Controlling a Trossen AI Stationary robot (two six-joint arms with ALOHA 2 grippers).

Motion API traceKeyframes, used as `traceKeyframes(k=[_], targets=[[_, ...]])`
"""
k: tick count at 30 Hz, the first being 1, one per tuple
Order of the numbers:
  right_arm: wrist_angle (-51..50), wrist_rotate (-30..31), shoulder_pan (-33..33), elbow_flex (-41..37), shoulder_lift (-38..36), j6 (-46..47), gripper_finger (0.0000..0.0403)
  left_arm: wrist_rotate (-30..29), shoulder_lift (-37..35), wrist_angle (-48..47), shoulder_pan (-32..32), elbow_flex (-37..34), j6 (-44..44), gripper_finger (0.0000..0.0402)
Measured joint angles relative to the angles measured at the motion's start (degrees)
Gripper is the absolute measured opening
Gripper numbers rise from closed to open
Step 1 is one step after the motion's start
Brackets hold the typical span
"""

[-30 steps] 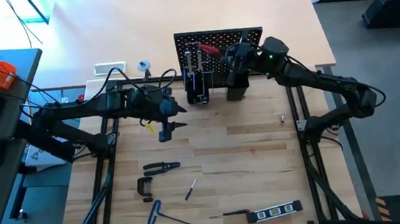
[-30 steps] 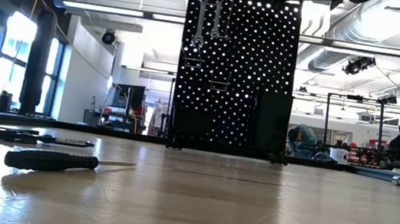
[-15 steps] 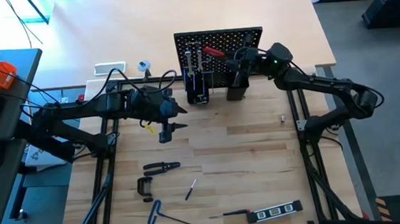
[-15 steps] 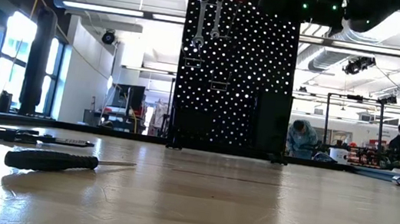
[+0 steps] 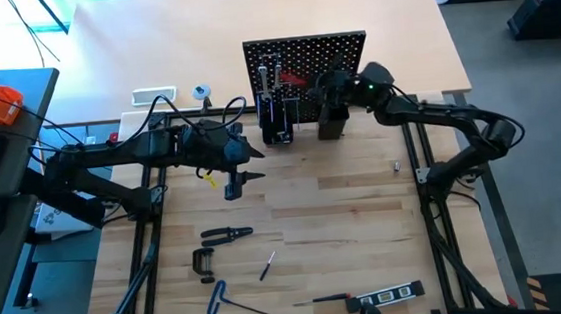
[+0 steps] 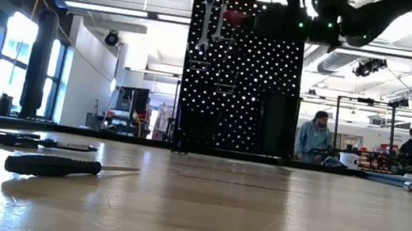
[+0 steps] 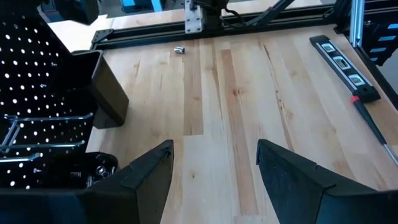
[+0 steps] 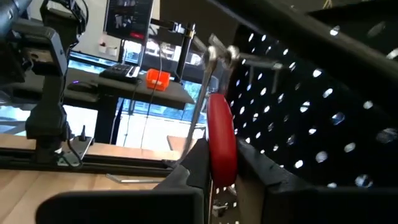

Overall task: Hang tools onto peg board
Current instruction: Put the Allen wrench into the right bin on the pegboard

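A: Where are the tools?

B: I see two wrenches hanging at the peg board's 11 o'clock corner. Right gripper pinches a red-handled tool against it. Left gripper hovers spread, holding nothing.

A: Containers?

B: Holder boxes at its base; contents unclear. Overhead shows pliers, C-clamp, level.
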Motion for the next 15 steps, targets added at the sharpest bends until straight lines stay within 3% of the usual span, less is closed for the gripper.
traceKeyframes(k=[9,15], targets=[[1.06,1.20,0.00,0.00,0.96,2.96,0.0036,-0.01,0.00,0.02,0.00,0.00,0.02,0.0222],[-1.13,7.05,1.59,0.00,0.96,2.40,0.0044,-0.02,0.00,0.57,0.00,0.00,0.03,0.0222]])
